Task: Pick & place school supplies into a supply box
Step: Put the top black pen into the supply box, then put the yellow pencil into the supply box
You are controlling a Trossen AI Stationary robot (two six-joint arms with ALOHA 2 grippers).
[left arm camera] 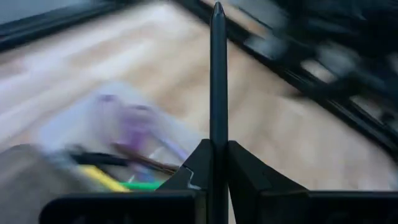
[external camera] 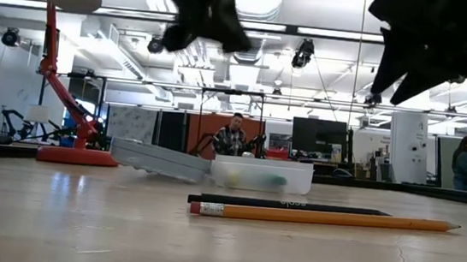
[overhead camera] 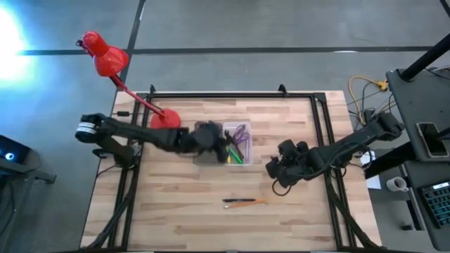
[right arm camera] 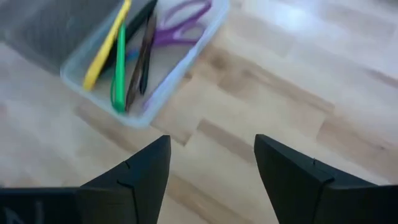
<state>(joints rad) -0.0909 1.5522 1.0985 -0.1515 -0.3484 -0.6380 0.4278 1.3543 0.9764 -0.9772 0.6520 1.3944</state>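
Observation:
The supply box [overhead camera: 238,145] lies open at the table's middle, its clear half holding purple scissors [right arm camera: 180,25], a yellow pen [right arm camera: 107,46], a green pen [right arm camera: 118,68] and a dark one. Its grey lid [external camera: 162,160] lies tilted to the left. My left gripper [overhead camera: 211,137] hovers over the lid and box, shut on a thin dark pen [left arm camera: 217,74]. My right gripper [overhead camera: 280,169] is open and empty, above the table right of the box. An orange pencil [external camera: 320,217] and a black pen [external camera: 286,206] lie flat near the front edge. My left gripper pinches the thin dark pen between its two shut fingers [left arm camera: 245,168]. The long free part of the pen [left arm camera: 217,93] sticks straight out past the fingertips, in line with the fingers. The pen is lifted clear above the box.
A red desk lamp [overhead camera: 105,60] stands at the table's far left, its base [overhead camera: 165,118] just behind the left arm. People are in the room beyond the table [external camera: 233,138]. Bare wood lies between the box and the pencil.

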